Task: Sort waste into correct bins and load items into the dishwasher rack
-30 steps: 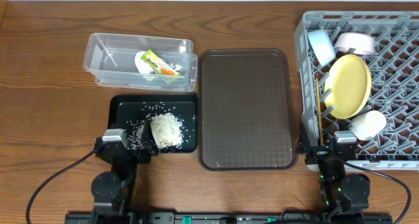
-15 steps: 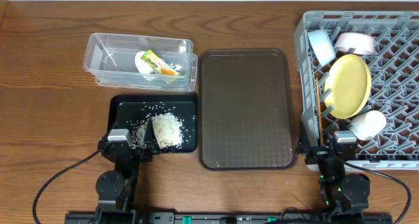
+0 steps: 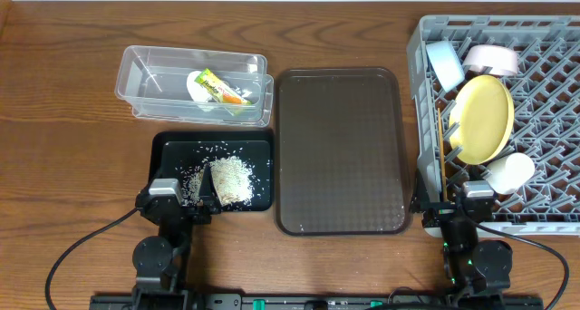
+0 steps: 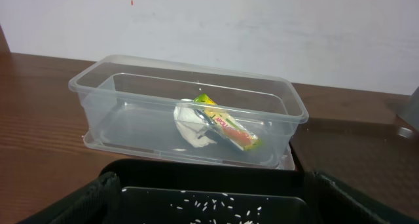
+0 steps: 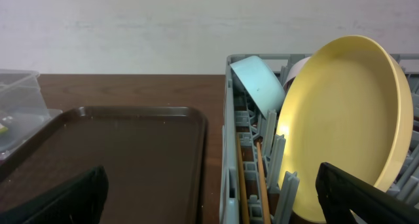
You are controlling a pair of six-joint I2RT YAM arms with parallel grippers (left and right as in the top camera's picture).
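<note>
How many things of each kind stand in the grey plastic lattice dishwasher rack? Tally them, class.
Round pale yellow plate: 1
Bowls (light blue bowl, white bowl): 2
Small white cup: 1
Thin wooden chopsticks: 2
Total: 6

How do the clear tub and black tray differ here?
The clear tub is see-through with tall walls; the black tray is opaque and shallow. The clear tub holds a snack wrapper; the black tray holds rice scraps. The clear tub lies farther from the arms than the black tray. Both are rectangular, left of the brown serving tray.
</note>
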